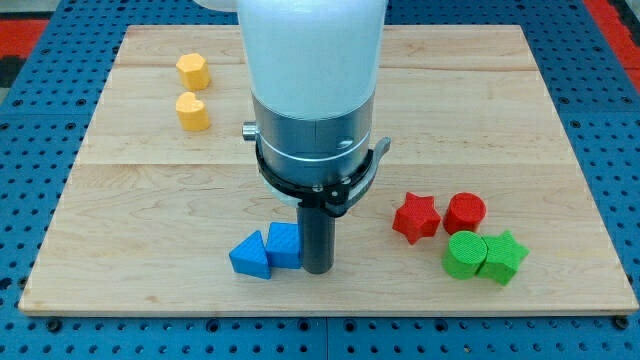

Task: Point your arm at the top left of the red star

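The red star (415,217) lies on the wooden board (140,190) at the view's lower right, touching a red cylinder (465,212) on its right. My tip (317,269) stands well to the left of the star, about a hundred pixels away and slightly lower. The tip sits right beside the right edge of a blue cube-like block (284,244), which touches a blue triangular block (250,255) on its left. The arm's white and metal body (312,110) hides the board's middle behind it.
A green cylinder (464,254) and a green star (501,257) sit just below the red blocks. A yellow hexagon-like block (192,71) and a yellow heart-like block (193,111) lie at the view's upper left. Blue pegboard (30,150) surrounds the board.
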Tool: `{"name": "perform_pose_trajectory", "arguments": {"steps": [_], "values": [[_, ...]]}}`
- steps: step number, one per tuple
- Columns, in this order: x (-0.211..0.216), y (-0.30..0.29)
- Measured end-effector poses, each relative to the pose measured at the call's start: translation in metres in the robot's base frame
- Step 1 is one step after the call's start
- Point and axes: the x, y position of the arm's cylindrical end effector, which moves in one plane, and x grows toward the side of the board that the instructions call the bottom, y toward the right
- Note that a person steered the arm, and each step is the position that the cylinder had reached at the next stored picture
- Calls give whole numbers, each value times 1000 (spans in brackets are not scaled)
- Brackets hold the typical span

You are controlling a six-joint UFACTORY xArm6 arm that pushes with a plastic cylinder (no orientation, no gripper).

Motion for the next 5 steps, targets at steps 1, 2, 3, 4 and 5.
{"name": "perform_pose_trajectory", "arguments": {"steps": [1, 2, 3, 4, 5], "values": [[-10, 31], [-51, 38], [-89, 30], [-87, 30], [-87, 30]]}}
